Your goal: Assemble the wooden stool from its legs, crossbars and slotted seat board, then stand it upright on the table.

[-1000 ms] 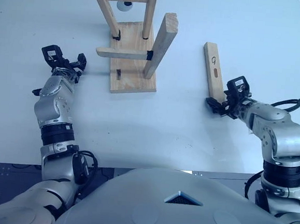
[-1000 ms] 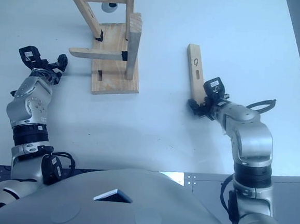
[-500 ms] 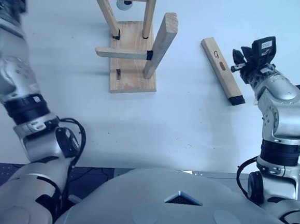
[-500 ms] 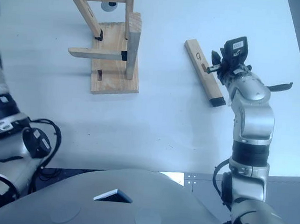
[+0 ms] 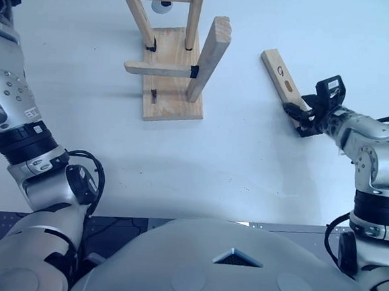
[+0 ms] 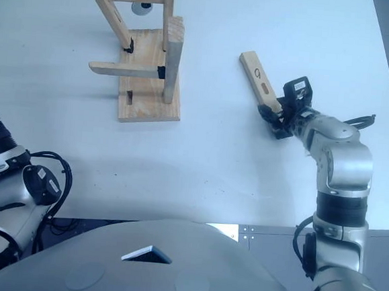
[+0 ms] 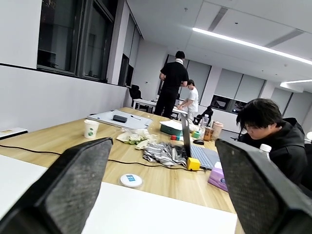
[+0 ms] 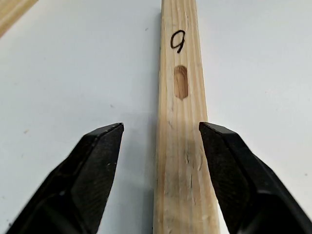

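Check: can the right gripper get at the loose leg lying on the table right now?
Probably yes. The right gripper is open and already straddles the loose leg near its end, with nothing lying between them.

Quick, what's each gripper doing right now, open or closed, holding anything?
Left gripper: open, empty.
Right gripper: open, straddling the loose leg, not clamped on it.

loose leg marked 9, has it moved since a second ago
Yes. The loose leg has turned: its near end swung to the robot's right, away from the seat board, which stayed put.
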{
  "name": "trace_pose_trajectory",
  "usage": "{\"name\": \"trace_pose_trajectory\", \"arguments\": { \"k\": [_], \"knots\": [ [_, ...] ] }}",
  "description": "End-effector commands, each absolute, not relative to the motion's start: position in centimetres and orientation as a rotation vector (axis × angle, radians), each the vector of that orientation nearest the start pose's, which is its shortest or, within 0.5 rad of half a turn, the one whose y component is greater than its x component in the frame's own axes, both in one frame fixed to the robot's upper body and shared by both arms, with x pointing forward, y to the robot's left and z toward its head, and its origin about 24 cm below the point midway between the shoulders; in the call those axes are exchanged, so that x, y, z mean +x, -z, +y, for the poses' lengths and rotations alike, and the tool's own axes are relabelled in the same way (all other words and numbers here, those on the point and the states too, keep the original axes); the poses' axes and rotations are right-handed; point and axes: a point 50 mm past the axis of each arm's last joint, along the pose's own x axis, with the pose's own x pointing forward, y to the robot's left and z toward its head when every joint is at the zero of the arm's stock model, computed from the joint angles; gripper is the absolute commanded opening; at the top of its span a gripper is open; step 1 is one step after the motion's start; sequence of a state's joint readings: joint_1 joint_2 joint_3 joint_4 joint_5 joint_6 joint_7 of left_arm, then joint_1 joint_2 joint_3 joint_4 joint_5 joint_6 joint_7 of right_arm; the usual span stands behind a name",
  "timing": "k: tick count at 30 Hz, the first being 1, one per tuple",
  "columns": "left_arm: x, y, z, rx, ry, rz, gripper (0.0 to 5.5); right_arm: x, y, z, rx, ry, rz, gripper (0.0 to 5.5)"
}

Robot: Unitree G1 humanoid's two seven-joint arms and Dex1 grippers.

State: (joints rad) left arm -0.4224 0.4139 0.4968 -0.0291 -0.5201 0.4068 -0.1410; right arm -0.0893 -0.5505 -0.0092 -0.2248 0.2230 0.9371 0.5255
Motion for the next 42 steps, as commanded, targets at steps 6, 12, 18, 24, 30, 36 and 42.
{"name": "trace_pose_trajectory", "arguments": {
  "k": [6,12,18,24,30,36,42],
  "knots": [
    [30.0,-16.7,28.0,-0.233,-0.078,-0.189,3.88,23.6,-3.5,-24.0,-0.209,-0.416,0.809,2.98],
    [30.0,-16.3,27.9,-0.244,-0.091,-0.181,3.88,24.2,-3.8,-25.0,-0.246,-0.389,0.800,2.69],
    [29.7,-17.1,28.1,-0.237,-0.097,-0.207,3.88,24.2,-3.7,-24.8,-0.216,-0.371,0.783,1.76],
    [29.4,-21.5,28.0,-0.311,-0.033,-0.340,3.88,24.6,-4.0,-24.2,-0.225,-0.338,0.713,1.03],
    [28.9,-25.9,24.0,-0.418,0.236,-0.439,3.88,28.0,-9.9,-23.4,-0.366,-0.230,0.246,1.03],
    [27.7,-28.1,15.2,-0.644,0.729,-0.445,4.06,29.3,-20.0,-17.8,-0.496,-0.246,-0.500,1.03],
    [27.6,-28.7,11.4,-0.738,0.972,-0.437,4.92,27.2,-22.6,-12.1,-0.421,-0.510,-0.799,1.03]
  ]
}}
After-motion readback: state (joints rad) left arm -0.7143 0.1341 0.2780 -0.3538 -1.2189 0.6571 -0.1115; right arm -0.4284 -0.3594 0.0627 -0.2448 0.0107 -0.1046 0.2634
